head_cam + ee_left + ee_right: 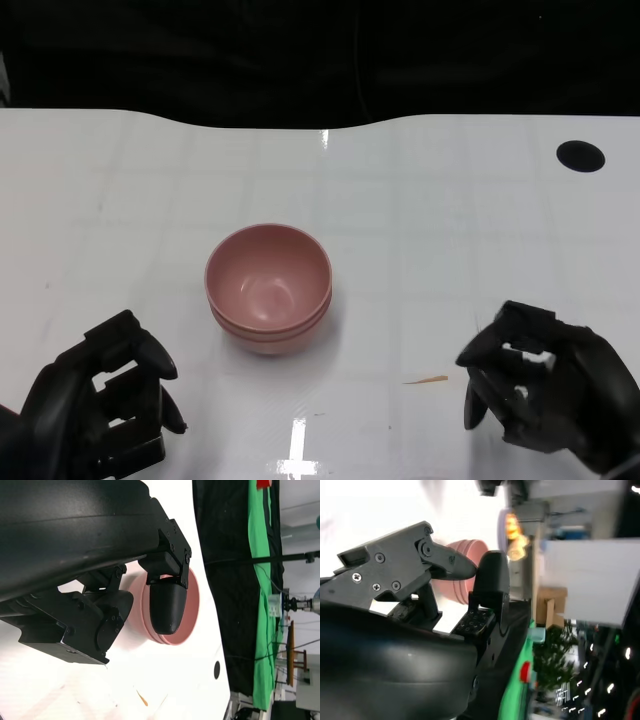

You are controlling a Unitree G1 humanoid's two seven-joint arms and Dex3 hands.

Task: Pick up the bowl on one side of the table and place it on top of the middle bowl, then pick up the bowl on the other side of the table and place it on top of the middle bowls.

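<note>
1. The counter [420, 260] is white and glossy, with faint grid lines and glare streaks; its far edge meets a black backdrop. The wrist views show a green cloth and room clutter beyond it, too blurred to identify.
2. The bowls [268, 288] sit nested in one pink stack at the middle of the counter. The rim lines on the side, clearest in the left wrist view [172, 605], suggest more than one bowl, and the exact count is hard to read. No bowl stands to either side, so the stacking looks finished, as a judgement.
3. The stack lies ahead of and between the two hands, well apart from both. It is round, so it has no long axis to align with.
4. The left hand [95, 400] hovers at the near left, fingers curled inward and holding nothing.
5. The right hand [545, 385] is at the near right, fingers likewise curled in on nothing. The left hand is clearly nearer the stack.
6. A dark round hole [580, 156] marks the counter's far right.
7. A thin orange sliver [426, 380] lies just left of the right hand.
</note>
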